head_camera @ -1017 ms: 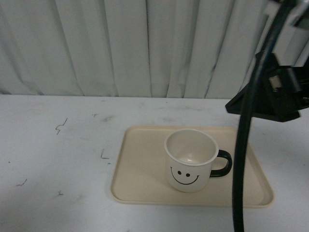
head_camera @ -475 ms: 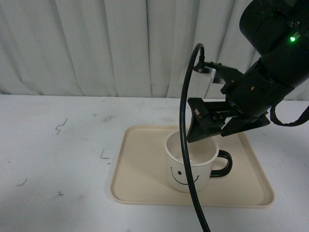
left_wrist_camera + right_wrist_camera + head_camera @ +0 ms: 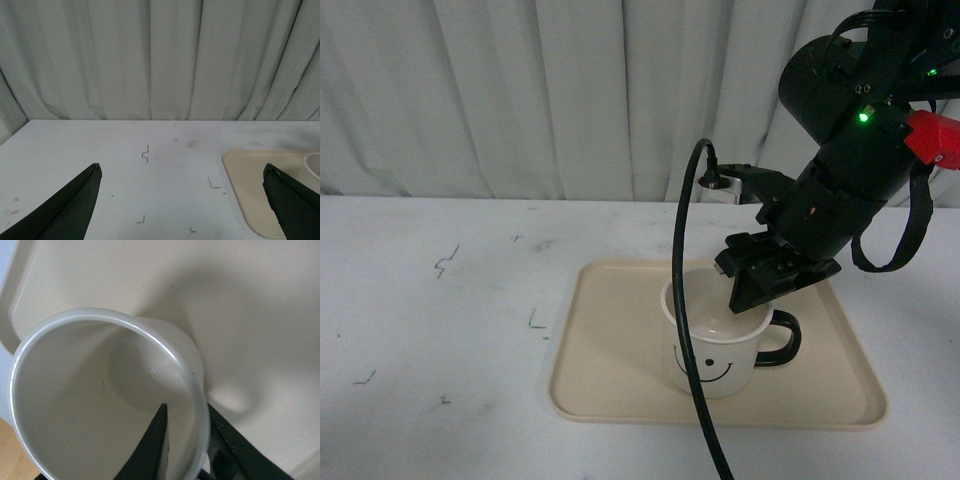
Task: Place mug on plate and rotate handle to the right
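The mug [image 3: 712, 345] stands upright near the middle of the beige plate [image 3: 610, 370], with its black handle [image 3: 786, 338] pointing right. The right gripper [image 3: 752, 290] hangs at the rim on the handle side. Its jaws are spread, 1 finger inside the wall and 1 outside, not visibly clamped. The left gripper [image 3: 180, 172] is well apart from the mug, jaws wide and empty, so the right arm is nearer. No brand or readable writing shows, only the printed smiley face [image 3: 717, 373].

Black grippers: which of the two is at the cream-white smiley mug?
The right gripper: its fingers straddle the rim of the cream-white smiley-face mug on the beige rectangular tray. The left gripper hangs wide open, elsewhere.
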